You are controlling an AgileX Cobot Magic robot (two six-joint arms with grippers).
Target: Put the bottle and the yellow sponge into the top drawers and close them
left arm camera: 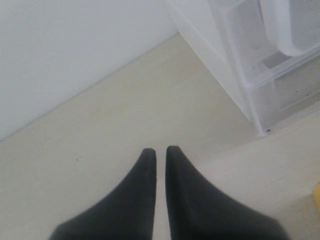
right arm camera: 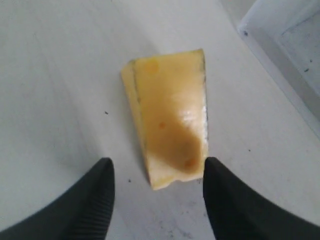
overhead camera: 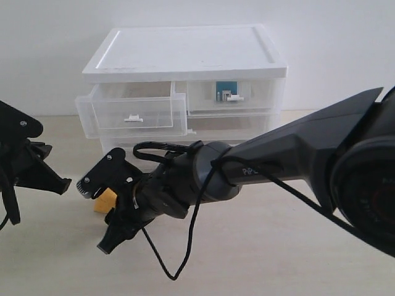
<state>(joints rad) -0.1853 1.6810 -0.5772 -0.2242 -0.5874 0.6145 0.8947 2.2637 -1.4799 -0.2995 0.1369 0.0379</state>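
The yellow sponge [right arm camera: 170, 115] lies flat on the table in front of the cabinet, a pale wedge also seen in the exterior view [overhead camera: 106, 200]. My right gripper [right arm camera: 157, 167] reaches across to the left and stands open around the sponge's near end, with one fingertip [right arm camera: 220, 175] close beside it. In the exterior view the right gripper [overhead camera: 92, 216] straddles the sponge. The bottle [overhead camera: 223, 92] shows through the shut top right drawer [overhead camera: 231, 95]. The top left drawer [overhead camera: 133, 114] is pulled out. My left gripper [left arm camera: 160, 152] is shut on nothing, hovering over bare table at the far left [overhead camera: 62, 184].
The white cabinet [overhead camera: 185, 55] stands at the back against the wall, with full-width drawers [overhead camera: 234, 123] under the top ones. Its lower corner [left arm camera: 260, 125] appears in the left wrist view. A loose black cable [overhead camera: 185, 246] hangs from the right arm.
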